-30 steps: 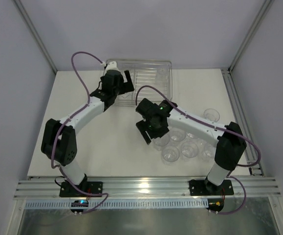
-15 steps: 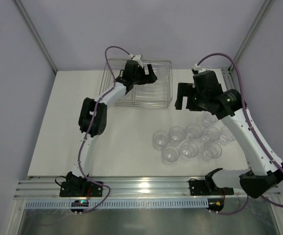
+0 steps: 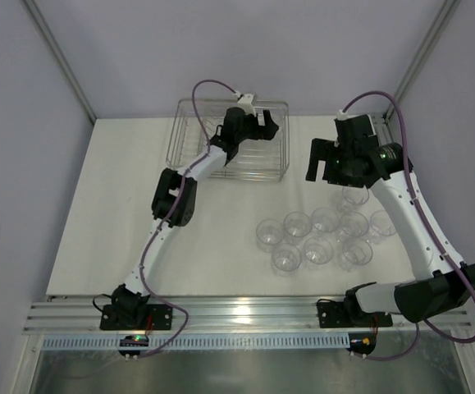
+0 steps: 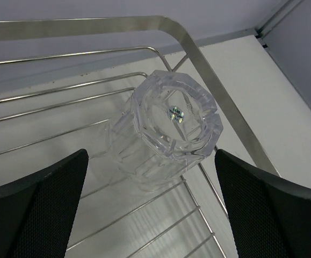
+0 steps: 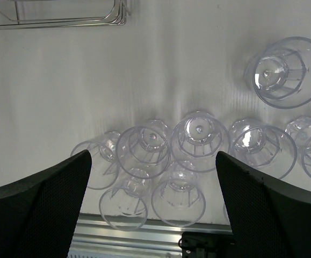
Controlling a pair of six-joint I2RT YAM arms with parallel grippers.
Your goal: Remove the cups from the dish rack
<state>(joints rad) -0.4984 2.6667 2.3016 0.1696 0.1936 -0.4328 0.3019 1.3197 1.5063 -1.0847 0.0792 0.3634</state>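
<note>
The wire dish rack [image 3: 221,160] stands at the back middle of the table. One clear cup [image 4: 171,123] stands upside down in its right back corner by the rim [image 4: 209,70]. My left gripper [image 3: 263,125] hovers over that corner, open, with the cup between and beyond its fingers [image 4: 42,204], not touching. Several clear cups [image 3: 317,250] stand upright in a cluster on the table at the right, one apart [image 3: 353,195]. My right gripper [image 3: 325,167] is open and empty, high above the table right of the rack; the cluster [image 5: 198,142] lies below it.
The rack's corner [image 5: 91,21] shows at the top left of the right wrist view. The table's metal front rail [image 3: 237,312] runs below the cups. The cage frame post [image 3: 413,70] stands at the back right. Cables loop over both arms.
My left gripper has moved right along the rack's back to the cup in the right corner. My right gripper has risen from the cup cluster to a spot right of the rack.
</note>
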